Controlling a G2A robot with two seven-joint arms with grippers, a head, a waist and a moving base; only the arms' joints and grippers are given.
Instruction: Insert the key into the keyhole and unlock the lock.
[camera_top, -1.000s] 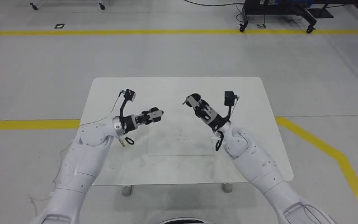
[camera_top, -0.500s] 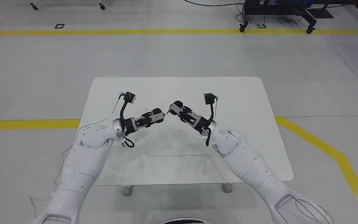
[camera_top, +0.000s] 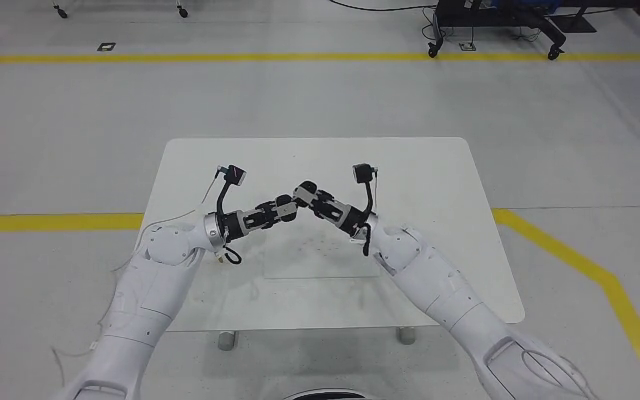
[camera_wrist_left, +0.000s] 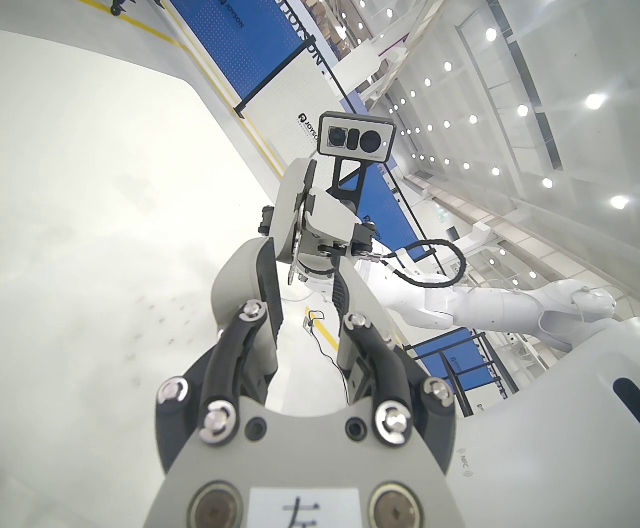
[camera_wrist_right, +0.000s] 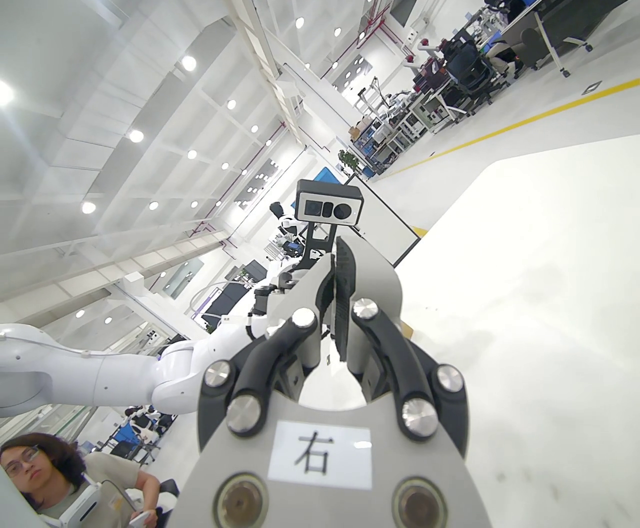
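Above the middle of the white table (camera_top: 430, 170) my two grippers meet tip to tip. My right gripper (camera_top: 301, 192) is shut on a thin flat metal piece, the key (camera_wrist_left: 296, 246), whose blade sticks out past its fingertips. In the right wrist view its fingers (camera_wrist_right: 350, 280) are pressed close together around that thin piece. My left gripper (camera_top: 285, 208) faces it from the other side. In the left wrist view the left gripper (camera_wrist_left: 302, 260) stands open, its ribbed pads (camera_wrist_left: 267, 285) apart, with the key's tip just at the gap between them.
Both arms hover over the table, whose near edge (camera_top: 300, 325) lies below them and whose far edge (camera_top: 320, 140) lies beyond. Grey floor with yellow lines (camera_top: 60, 221) surrounds the table.
My right gripper has swung left across the table toward the left one. The left gripper has edged slightly toward it. Their tips, apart a second ago, now meet.
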